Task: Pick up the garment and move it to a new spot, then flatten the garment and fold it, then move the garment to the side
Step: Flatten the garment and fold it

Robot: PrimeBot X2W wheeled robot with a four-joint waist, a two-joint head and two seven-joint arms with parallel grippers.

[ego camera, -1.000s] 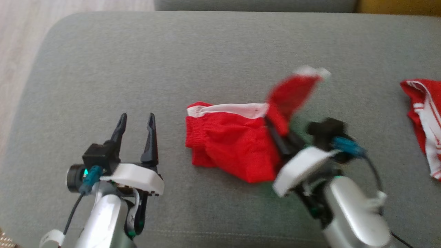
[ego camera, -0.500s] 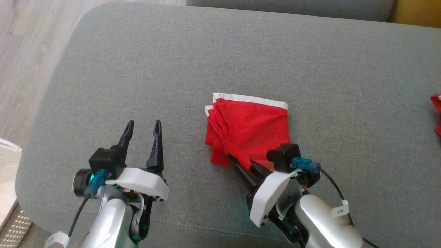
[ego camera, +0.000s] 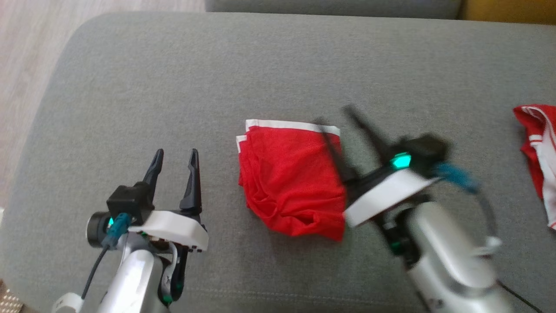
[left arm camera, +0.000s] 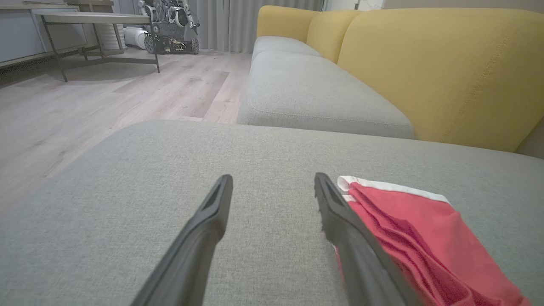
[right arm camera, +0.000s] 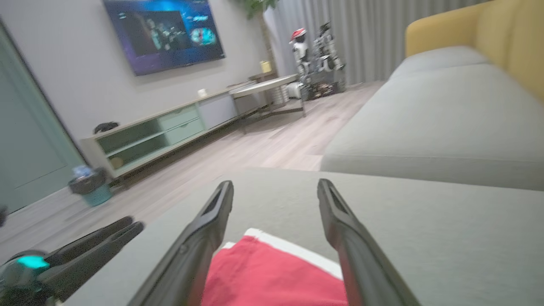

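A red garment [ego camera: 292, 178] with a white band lies folded on the grey cushion [ego camera: 269, 74], near the middle. It also shows at the lower right of the left wrist view as the red garment [left arm camera: 425, 238], and between the fingers in the right wrist view [right arm camera: 276, 276]. My right gripper [ego camera: 334, 115] hovers open, blurred, at the garment's right edge, holding nothing. My left gripper [ego camera: 174, 153] stands open to the left of the garment, apart from it, with nothing between its fingers [left arm camera: 214, 204].
A second red-and-white garment [ego camera: 536, 148] lies at the cushion's right edge. Wooden floor [ego camera: 26, 65] runs along the left. Yellow sofa backs [left arm camera: 446, 63] and another grey seat [left arm camera: 306, 93] lie beyond. A TV unit [right arm camera: 170, 127] and a round table [left arm camera: 93, 19] stand across the room.
The right gripper has let go of the garment, opened and lifted to its right edge. The garment now lies folded. The camera has shifted. The left gripper has stayed still.
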